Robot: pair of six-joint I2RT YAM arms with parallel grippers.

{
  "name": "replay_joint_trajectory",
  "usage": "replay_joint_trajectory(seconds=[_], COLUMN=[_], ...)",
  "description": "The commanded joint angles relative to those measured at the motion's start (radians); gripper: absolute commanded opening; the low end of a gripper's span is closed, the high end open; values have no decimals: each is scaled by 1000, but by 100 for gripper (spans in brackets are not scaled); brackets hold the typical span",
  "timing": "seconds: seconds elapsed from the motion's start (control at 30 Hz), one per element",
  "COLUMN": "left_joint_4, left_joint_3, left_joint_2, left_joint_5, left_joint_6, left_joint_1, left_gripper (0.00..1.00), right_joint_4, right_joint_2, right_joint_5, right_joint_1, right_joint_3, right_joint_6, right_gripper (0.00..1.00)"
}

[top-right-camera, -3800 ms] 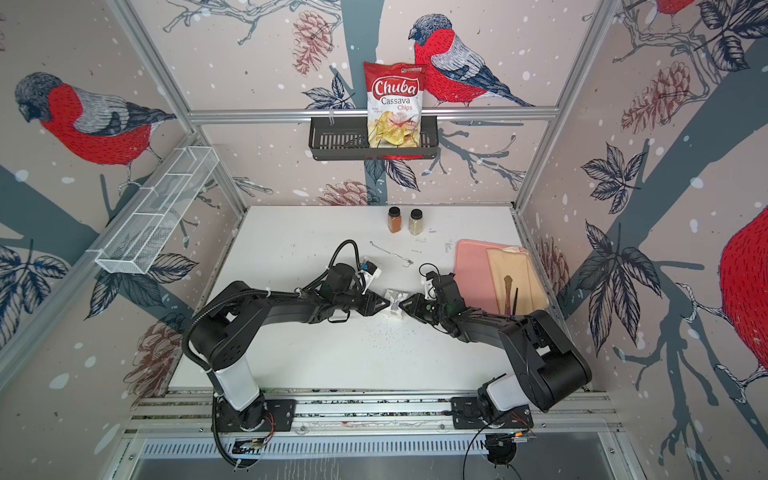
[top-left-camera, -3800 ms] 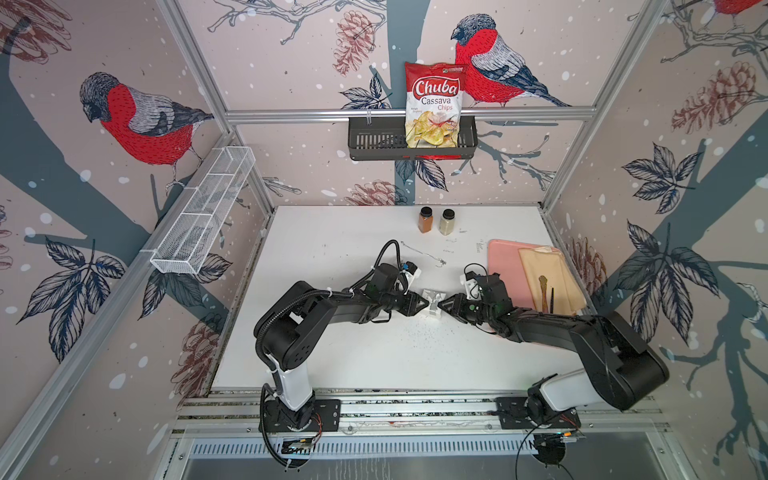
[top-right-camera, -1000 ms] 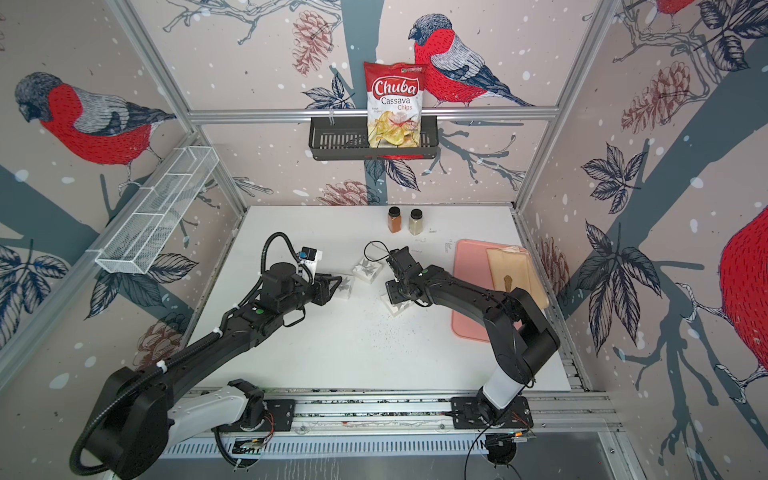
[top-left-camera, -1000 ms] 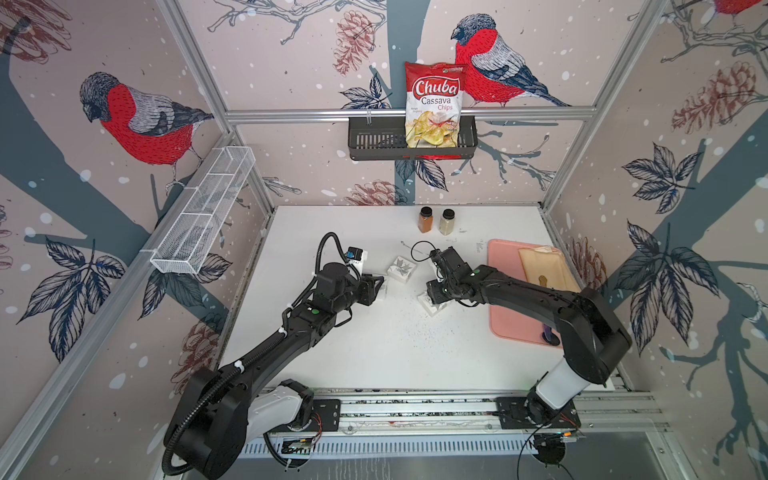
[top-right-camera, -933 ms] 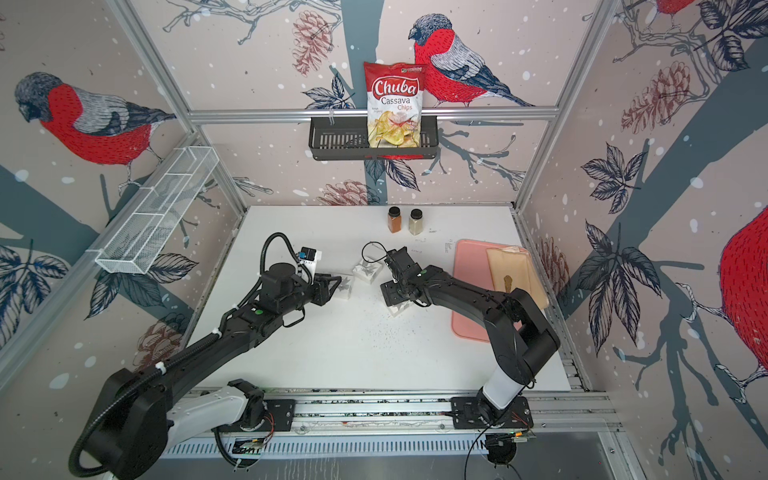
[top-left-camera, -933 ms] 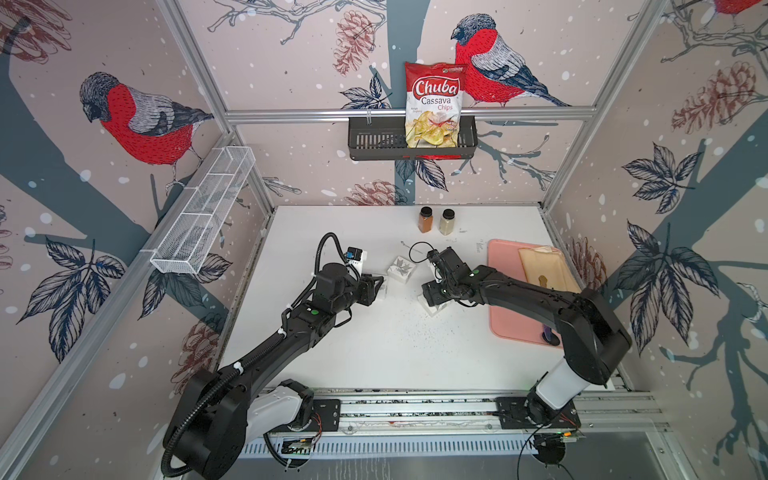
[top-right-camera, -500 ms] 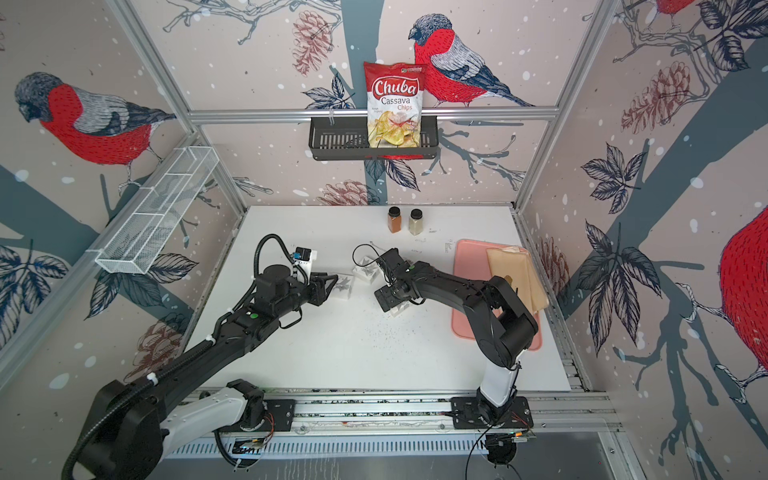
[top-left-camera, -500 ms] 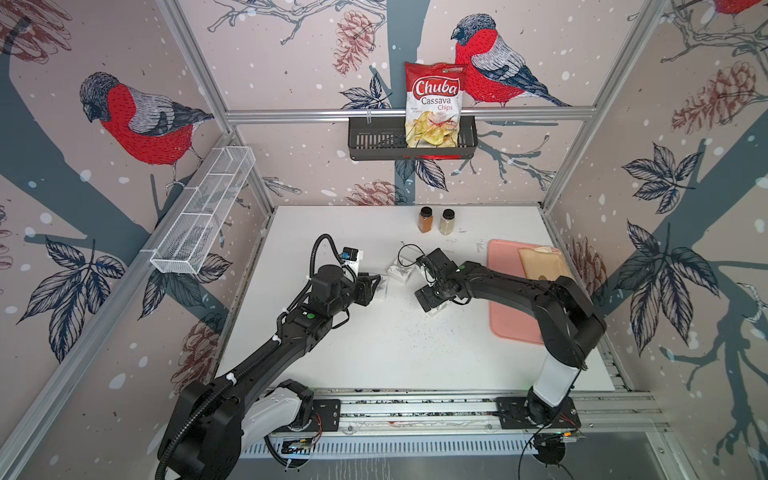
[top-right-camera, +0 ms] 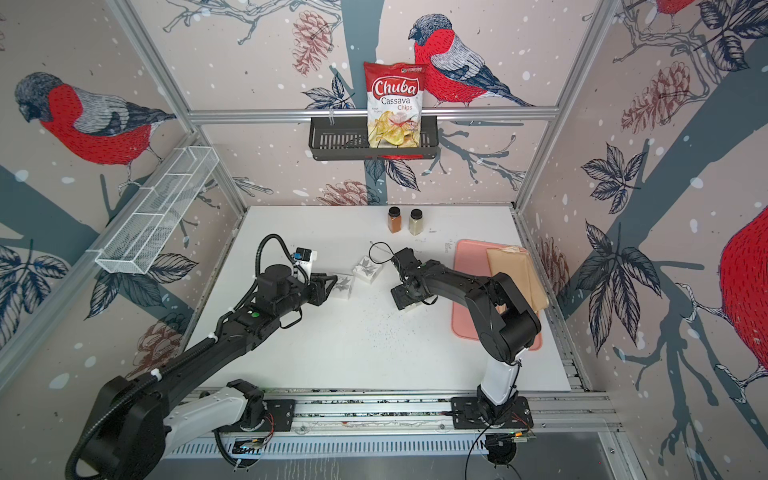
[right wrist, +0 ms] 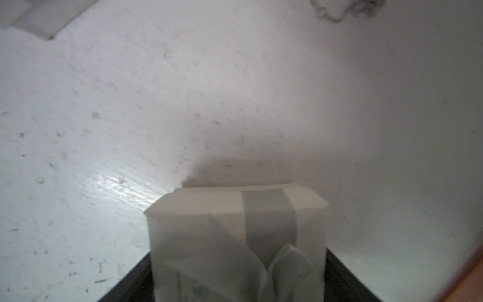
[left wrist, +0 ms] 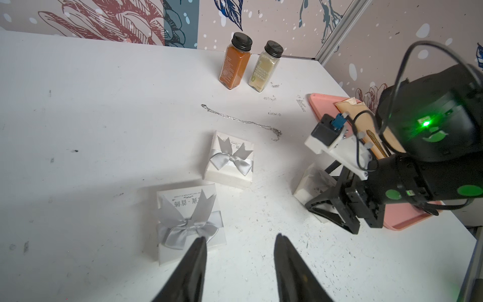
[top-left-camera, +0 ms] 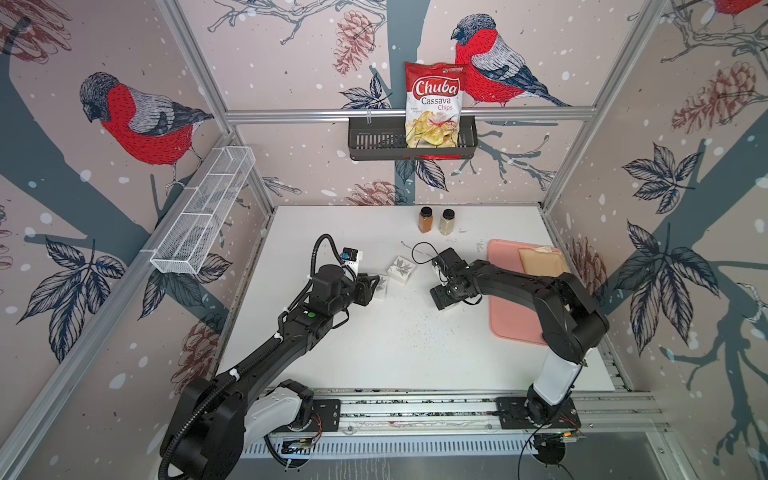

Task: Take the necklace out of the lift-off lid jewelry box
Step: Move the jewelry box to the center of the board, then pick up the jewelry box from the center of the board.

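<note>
Count on table [left wrist: 104,117]: three white bow-tied jewelry boxes, two spice jars [left wrist: 234,64], one pink tray [top-left-camera: 507,324], one necklace [left wrist: 240,121]. The necklace lies loose between the second box [left wrist: 230,159] and the jars, outside all boxes. Jaws of the left gripper [left wrist: 240,236] stand apart, empty, beside the first box [left wrist: 188,217]. Jaws of the right gripper [top-left-camera: 444,297] straddle the third box [right wrist: 235,235]; clamping cannot be confirmed.

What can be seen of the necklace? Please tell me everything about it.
The necklace is a thin, silver-looking chain of fine links. It lies outside any box, flat on the white table, stretched in a nearly straight line, with a small curl at one end. It is between the two spice bottles and the nearest bow-topped box and touches neither. Only the table touches it.
</note>
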Motion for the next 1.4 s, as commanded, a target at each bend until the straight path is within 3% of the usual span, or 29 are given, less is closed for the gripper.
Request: replay_joint_trajectory(seconds=[0.0,0.1,0.23,0.43,0.63,0.93,1.37], left_joint_4=[30,33,33,59,114,107,86], left_joint_3=[10,13,9,-13,-47,-100,-125], left_joint_2=[14,21,17,9,24,-49,-99], left_joint_5=[4,6,5,-2,9,-59,-90], left_joint_6=[14,16,15,-5,-41,-53,-49], left_joint_1=[3,4,6,22,73,108,111], left_gripper=[47,47,47,47,53,81,83], right_joint_4=[-9,-19,-23,-27,13,-139,-212], right_joint_2=[-12,-14,-43,-36,111,349,495], right_joint_5=[28,54,92,59,-65,-136,-147], right_joint_1=[-34,-59,-49,-5,26,61,74], right_joint_3=[-10,-9,7,130,332,659,802], right_joint_6=[26,32,-10,-141,-261,-448,-494], right_gripper=[80,82,93,95,95,98,96])
